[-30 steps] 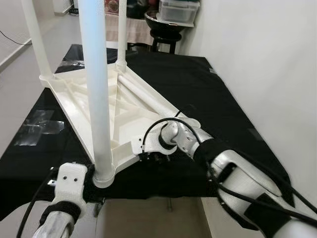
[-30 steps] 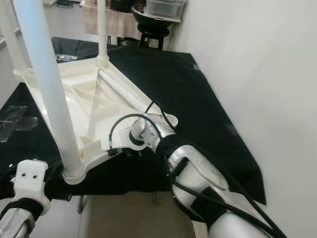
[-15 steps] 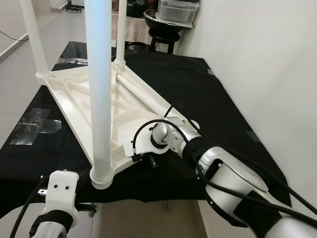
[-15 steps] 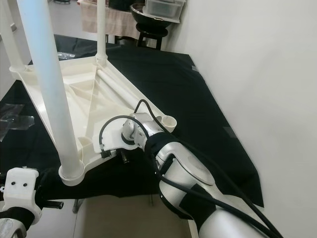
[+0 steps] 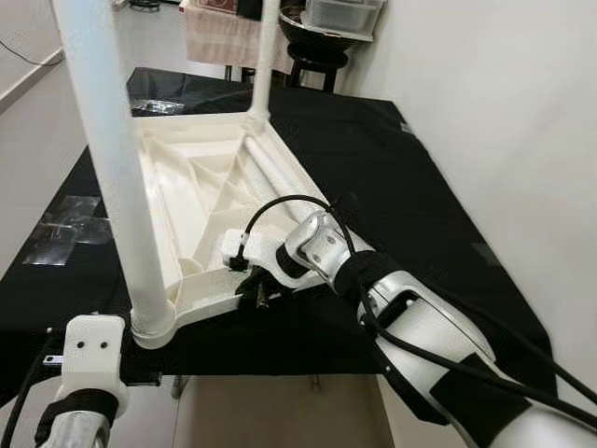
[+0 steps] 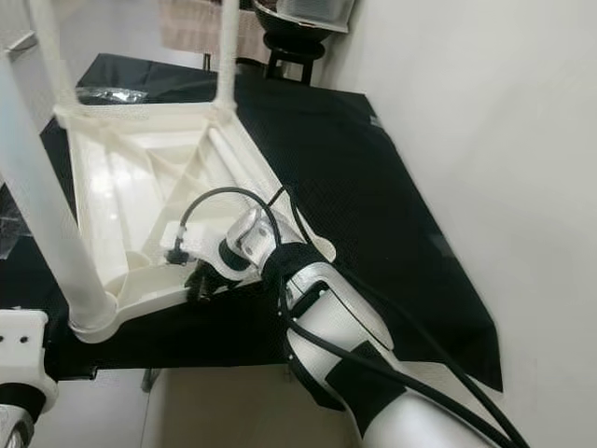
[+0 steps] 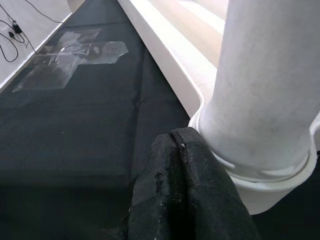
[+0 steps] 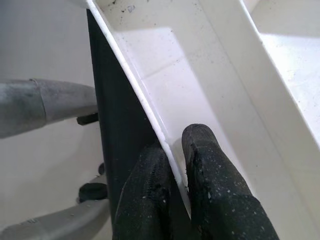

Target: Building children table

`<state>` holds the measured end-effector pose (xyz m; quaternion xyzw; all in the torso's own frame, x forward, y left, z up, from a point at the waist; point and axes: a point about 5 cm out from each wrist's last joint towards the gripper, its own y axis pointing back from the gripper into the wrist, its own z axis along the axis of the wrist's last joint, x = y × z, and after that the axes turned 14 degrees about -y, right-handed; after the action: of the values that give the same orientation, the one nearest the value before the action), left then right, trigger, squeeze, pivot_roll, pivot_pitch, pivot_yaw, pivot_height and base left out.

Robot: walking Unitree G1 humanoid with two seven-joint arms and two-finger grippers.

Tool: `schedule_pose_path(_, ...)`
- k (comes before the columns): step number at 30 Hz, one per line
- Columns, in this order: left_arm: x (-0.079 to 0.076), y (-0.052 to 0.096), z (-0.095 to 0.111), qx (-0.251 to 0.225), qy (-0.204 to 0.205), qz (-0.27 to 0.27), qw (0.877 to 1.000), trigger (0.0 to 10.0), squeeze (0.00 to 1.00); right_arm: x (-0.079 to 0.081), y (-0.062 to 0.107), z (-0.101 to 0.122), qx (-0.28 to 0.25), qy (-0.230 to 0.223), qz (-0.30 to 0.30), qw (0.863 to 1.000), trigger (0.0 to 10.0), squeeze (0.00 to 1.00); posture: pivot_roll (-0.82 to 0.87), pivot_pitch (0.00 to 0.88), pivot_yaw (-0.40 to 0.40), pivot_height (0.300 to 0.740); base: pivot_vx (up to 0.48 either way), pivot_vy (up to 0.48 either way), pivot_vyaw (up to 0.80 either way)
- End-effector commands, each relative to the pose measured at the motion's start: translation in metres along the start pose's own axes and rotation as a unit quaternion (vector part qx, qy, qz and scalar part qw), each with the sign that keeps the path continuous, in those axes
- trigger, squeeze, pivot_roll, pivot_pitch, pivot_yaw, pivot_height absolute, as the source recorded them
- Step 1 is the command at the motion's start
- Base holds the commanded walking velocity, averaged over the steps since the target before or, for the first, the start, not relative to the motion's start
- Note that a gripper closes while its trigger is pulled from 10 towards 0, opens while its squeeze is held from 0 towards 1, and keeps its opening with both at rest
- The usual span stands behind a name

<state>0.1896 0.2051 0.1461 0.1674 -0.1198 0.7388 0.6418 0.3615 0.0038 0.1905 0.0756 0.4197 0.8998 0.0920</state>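
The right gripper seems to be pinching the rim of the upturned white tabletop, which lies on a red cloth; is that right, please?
Not quite: the cloth is black, not red, as the left eye view shows. The right gripper does pinch the rim of the upturned white tabletop, one of its fingers inside the rim.

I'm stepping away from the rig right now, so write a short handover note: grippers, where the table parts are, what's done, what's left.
Right gripper: fingers shut on the near edge of the upside-down white tabletop, one finger on each side of the rim.
Left gripper: fingers shut, empty, pressed against the base of the near leg.
The tabletop lies on the black cloth.
Done: the near leg stands in its corner socket; another leg stands at a far corner.
Left: the corner beside the right arm seems to have no leg; a loose white tube lies inside the tabletop.
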Motion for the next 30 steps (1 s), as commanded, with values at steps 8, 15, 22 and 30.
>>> schedule_pose_path(8, -0.017, -0.003, 0.004, -0.011, 0.01, -0.053, 0.998, 10.0, 0.0, 0.018, -0.014, 0.036, -0.111, -0.068, -0.008, 0.991, 0.0, 0.0, 0.08, 0.103, -0.195, 0.74, 0.0, 0.0, 0.0)
schedule_pose_path(15, -0.018, -0.007, 0.007, -0.017, 0.009, -0.053, 0.998, 10.0, 0.0, 0.037, -0.026, 0.082, -0.271, -0.112, -0.091, 0.952, 9.8, 0.0, 0.09, 0.08, -0.191, 0.74, 0.0, 0.0, 0.0)
schedule_pose_path(22, -0.019, -0.01, 0.008, -0.021, 0.007, -0.053, 0.998, 10.0, 0.0, 0.036, -0.029, 0.083, -0.291, -0.115, -0.136, 0.94, 10.0, 1.0, 0.09, 0.076, -0.192, 0.74, 0.0, 0.0, 0.0)
schedule_pose_path(30, -0.021, -0.013, 0.008, -0.023, 0.007, -0.058, 0.998, 10.0, 0.0, 0.037, -0.022, 0.087, -0.337, -0.102, -0.091, 0.932, 10.0, 1.0, 0.08, 0.081, -0.178, 0.74, 0.0, 0.0, 0.0)
